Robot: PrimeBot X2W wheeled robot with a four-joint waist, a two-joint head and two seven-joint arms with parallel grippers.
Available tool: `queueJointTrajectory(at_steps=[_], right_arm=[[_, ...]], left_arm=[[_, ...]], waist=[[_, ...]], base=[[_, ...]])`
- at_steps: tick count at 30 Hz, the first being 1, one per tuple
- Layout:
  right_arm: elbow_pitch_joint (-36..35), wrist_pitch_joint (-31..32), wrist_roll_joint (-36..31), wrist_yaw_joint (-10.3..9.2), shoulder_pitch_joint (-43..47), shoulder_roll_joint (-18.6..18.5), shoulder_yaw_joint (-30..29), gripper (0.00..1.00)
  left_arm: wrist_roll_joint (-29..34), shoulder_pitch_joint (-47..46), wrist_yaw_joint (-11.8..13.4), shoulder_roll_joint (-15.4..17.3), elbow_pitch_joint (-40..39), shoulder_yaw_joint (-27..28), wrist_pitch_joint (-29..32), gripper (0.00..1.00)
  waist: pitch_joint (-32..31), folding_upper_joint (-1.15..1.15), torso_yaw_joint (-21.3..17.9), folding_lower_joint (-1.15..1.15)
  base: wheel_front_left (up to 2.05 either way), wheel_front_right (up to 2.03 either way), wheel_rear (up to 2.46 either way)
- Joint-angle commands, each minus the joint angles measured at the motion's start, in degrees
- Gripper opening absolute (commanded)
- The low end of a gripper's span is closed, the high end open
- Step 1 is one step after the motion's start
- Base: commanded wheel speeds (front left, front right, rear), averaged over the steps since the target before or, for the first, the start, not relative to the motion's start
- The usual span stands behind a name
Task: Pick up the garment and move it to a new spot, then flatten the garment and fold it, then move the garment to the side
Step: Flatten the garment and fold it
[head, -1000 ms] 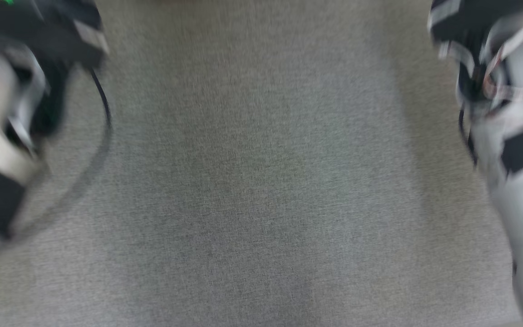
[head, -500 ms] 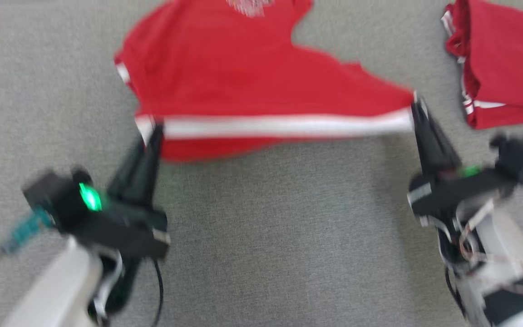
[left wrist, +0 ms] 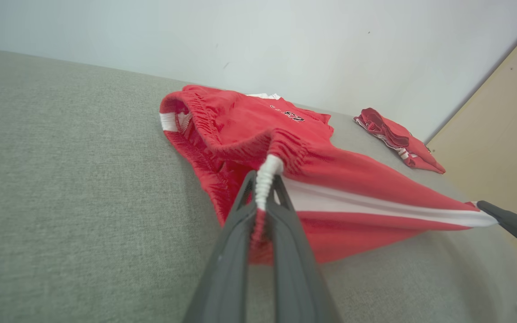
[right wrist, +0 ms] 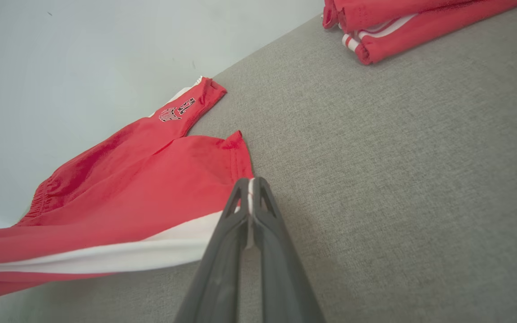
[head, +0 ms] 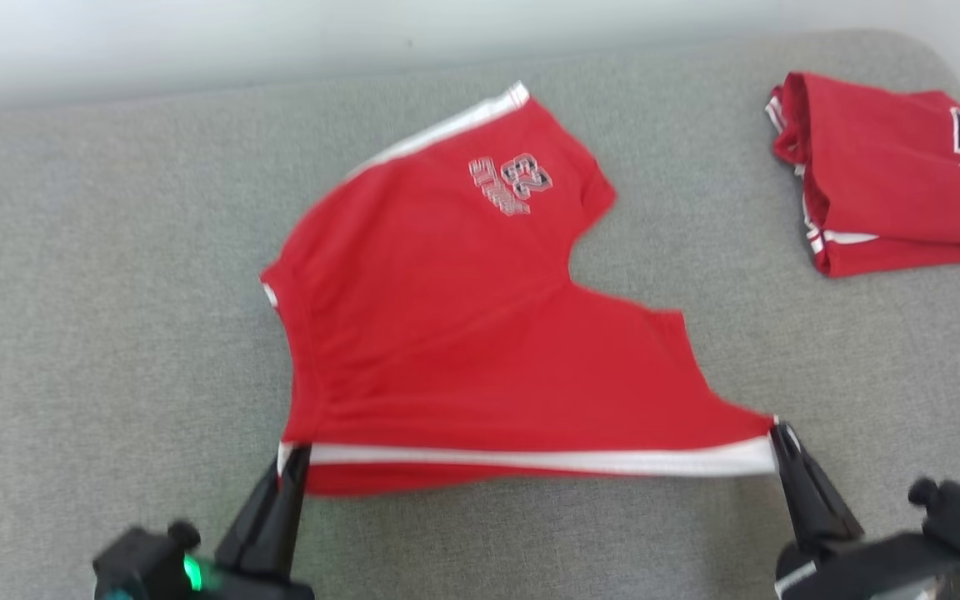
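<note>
The shorts point(head: 480, 333) lay in the middle of the cushion point(head: 72, 333). My left gripper point(head: 293, 458) at 7 o'clock and right gripper point(head: 781, 436) at 5 o'clock each pinched the white stripe point(head: 530, 459). I judged flattening half done; folding and moving aside remained.

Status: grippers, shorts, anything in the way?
Left gripper, right gripper: both shut on shorts, stripe taut between them. Far leg on grey surface. Folded garment at right, apart.

Plain indoor room, kind unclear: grey upholstered cushion point(head: 113, 292) against bare white wall point(left wrist: 285, 45), beige panel point(left wrist: 510, 112) beside.
</note>
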Motion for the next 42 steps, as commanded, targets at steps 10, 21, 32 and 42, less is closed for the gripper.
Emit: queueJointTrajectory(at_steps=[10,21,32,42], right_arm=[[-8.1,4.3,-2.2,-0.19,10.7,6.3,-5.4,0.00],[-9.0,6.3,-3.8,-0.18,2.7,3.9,-8.2,0.00],[3.5,9.1,-6.1,-0.18,-19.0,-2.5,-3.1,0.00],[24.8,7.3,-8.7,-0.18,-44.0,-5.6,3.0,0.00]], left_arm=[[4.1,7.5,-1.2,-4.1,-1.6,1.9,-0.2,0.00],[7.9,2.1,-1.9,-7.1,-2.8,0.0,-0.2,0.00],[6.5,-11.0,-2.0,-8.7,4.0,-2.8,-0.2,0.00],[5.1,-21.2,-2.0,-11.3,11.5,0.1,-0.2,0.00]], waist=[[-3.3,0.01,1.7,0.01],[-2.9,0.01,5.1,0.01],[0.3,0.01,8.2,0.01],[5.9,0.01,10.7,0.01]], base=[[0.00,0.00,0.00],[0.00,0.00,0.00],[0.00,0.00,0.00],[0.00,0.00,0.00]])
